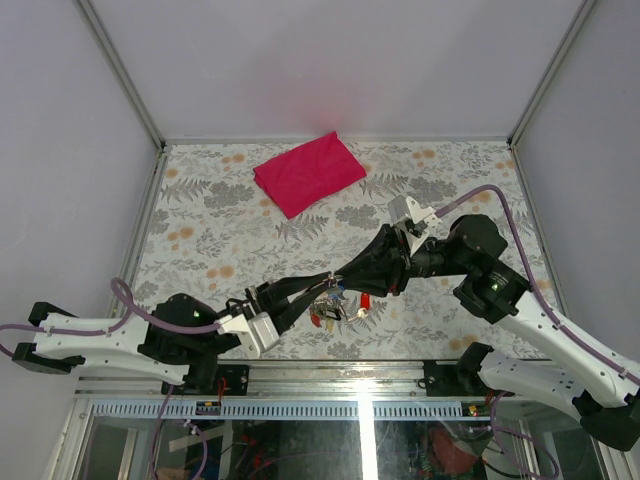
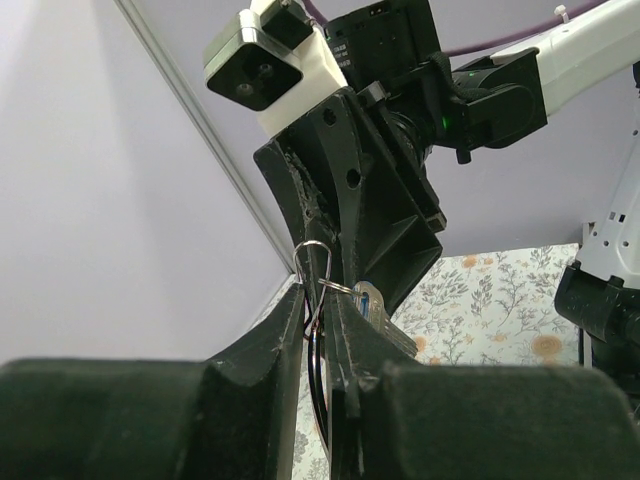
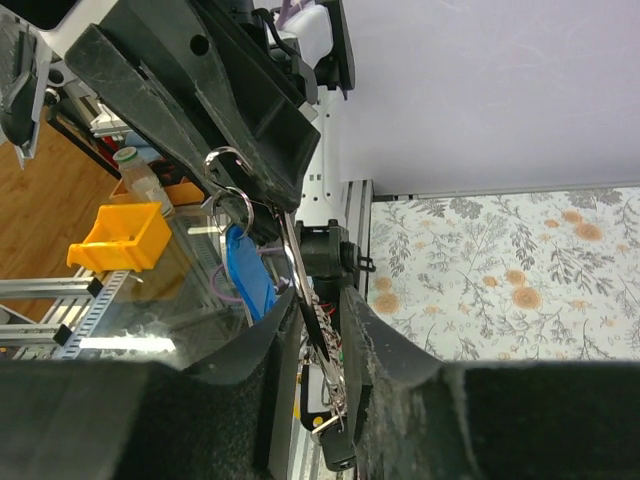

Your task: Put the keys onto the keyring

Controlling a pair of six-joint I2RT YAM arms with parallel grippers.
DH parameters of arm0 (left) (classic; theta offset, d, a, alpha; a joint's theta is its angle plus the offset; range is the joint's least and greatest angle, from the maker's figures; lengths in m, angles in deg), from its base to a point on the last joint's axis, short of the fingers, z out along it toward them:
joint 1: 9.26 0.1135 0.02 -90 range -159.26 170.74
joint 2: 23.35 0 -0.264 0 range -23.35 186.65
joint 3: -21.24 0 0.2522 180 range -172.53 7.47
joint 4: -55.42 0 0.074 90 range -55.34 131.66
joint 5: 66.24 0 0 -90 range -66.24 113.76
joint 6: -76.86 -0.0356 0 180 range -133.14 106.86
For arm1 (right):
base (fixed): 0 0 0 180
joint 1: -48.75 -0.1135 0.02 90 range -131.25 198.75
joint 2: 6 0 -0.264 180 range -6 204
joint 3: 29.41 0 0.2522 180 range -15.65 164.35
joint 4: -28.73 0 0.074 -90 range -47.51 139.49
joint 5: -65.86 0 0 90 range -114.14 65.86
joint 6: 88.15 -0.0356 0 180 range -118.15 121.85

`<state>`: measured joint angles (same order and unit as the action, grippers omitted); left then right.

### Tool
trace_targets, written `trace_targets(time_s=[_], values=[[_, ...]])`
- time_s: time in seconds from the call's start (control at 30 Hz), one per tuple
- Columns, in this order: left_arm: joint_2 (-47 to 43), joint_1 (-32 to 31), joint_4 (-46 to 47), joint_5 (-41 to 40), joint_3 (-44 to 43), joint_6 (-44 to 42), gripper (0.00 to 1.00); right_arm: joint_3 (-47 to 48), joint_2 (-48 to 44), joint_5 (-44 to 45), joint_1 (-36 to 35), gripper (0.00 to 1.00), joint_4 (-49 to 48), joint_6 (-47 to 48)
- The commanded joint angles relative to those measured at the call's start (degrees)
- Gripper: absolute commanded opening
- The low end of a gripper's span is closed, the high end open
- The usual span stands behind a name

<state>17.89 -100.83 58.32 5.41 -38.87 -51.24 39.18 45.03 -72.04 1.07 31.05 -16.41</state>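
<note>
Hovering over the near edge of the floral tabletop, the left gripper is clamping the thin silver metal keyring upright while the right gripper is straddling it from opposite, grip uncertain, the blue-headed silver key dangling just beside it.

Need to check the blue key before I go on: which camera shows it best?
Right wrist: the blue key hangs in plain view, its plastic head large and clear. Left wrist shows only a partly hidden silver blade, head colour unclear. Top external shows just a tiny clump of keys, the blue one visible but very small.
</note>
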Motion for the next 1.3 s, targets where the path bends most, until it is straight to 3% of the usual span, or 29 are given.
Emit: trace_targets(time_s=[0.0,0.2,0.5,0.77,0.97,1.27], values=[[-0.2,-0.4,3.5,0.8,-3.0,0.9,0.0,0.1,-0.2,-2.0,-0.2,0.25,-6.4,-1.8],[-0.1,-0.3,3.4,0.5,-3.1,1.0,0.0,-0.2,-0.3,-0.2,-0.2,0.0,-7.1,-1.4],[0.1,-0.3,3.4,0.3,-2.9,1.0,0.2,-0.8,-1.3,1.0,-0.2,0.0,-9.1,-1.4],[0.8,-0.4,2.1,0.3,-3.9,1.2,0.31,-1.6,-1.5,2.2,-0.2,0.0,-10.8,-1.1],[2.2,-0.4,-1.3,0.8,-6.2,1.7,0.4,-5.8,-3.8,6.1,-0.2,0.0,-18.0,-1.5],[0.5,-0.3,-6.7,-0.3,-9.9,5.0,0.46,-8.6,-6.9,8.8,-0.2,0.0,-22.8,-0.4]])
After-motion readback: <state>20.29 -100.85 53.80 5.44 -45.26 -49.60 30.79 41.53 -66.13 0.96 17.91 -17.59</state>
